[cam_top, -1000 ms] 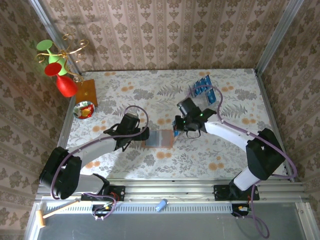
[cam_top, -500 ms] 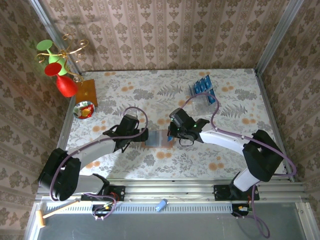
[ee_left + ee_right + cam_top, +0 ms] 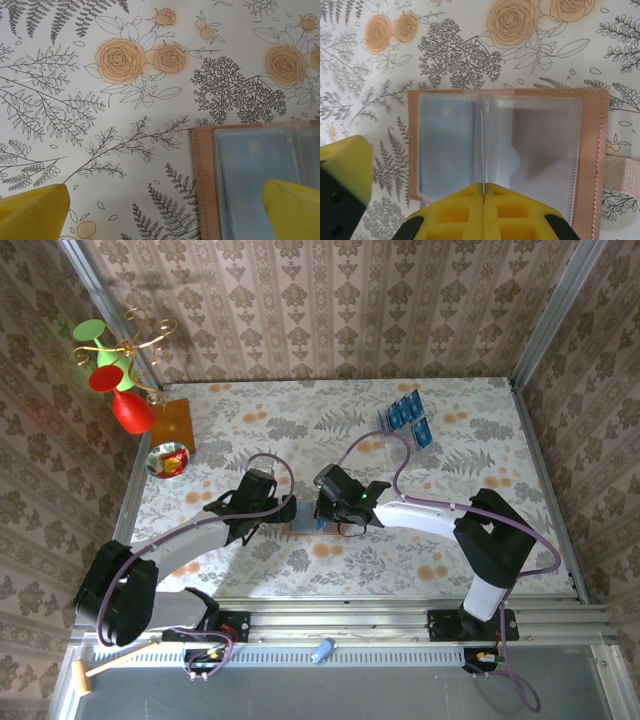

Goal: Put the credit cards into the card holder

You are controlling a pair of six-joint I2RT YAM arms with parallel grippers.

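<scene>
Worktop (image 3: 480, 470): floral cloth, patterned walls on 3 sides. My two arms reach in from the near edge & meet near its ctr. Far-left corner: orange-brown board (image 3: 170, 423), w/ a small bowl (image 3: 167, 460) just on the near side of it. Far right: clear rack (image 3: 398, 440) w/ several blue credit cards (image 3: 405, 411) standing in it, well apart from both pincers.

Card holder (image 3: 303, 529) lies open & flat on the cloth near ctr, btwn my two pincers. From above it's mostly under them, w/ just a strip showing. In the R wrist view the card holder (image 3: 540, 145) is salmon-brown w/ a stitched rim & clear pockets inside. A strap tab (image 3: 622, 172) sticks out on one side.

My right pincer (image 3: 483, 192) is closed tight on one held card (image 3: 482, 145), seen edge-on as a thin pale line. It runs out from btwn the pads over the middle of the holder, along the line where two clear pockets meet. Can't tell if its far edge touches the pocket. From above, my right pincer (image 3: 322, 515) sits over the holder.

My left pincer (image 3: 162, 215) is spread wide, holding nothing. One yellow fingertip (image 3: 292, 210) is over the card holder (image 3: 255, 170) near its corner; the other is over bare cloth beside it. Can't tell if either touches down.
</scene>
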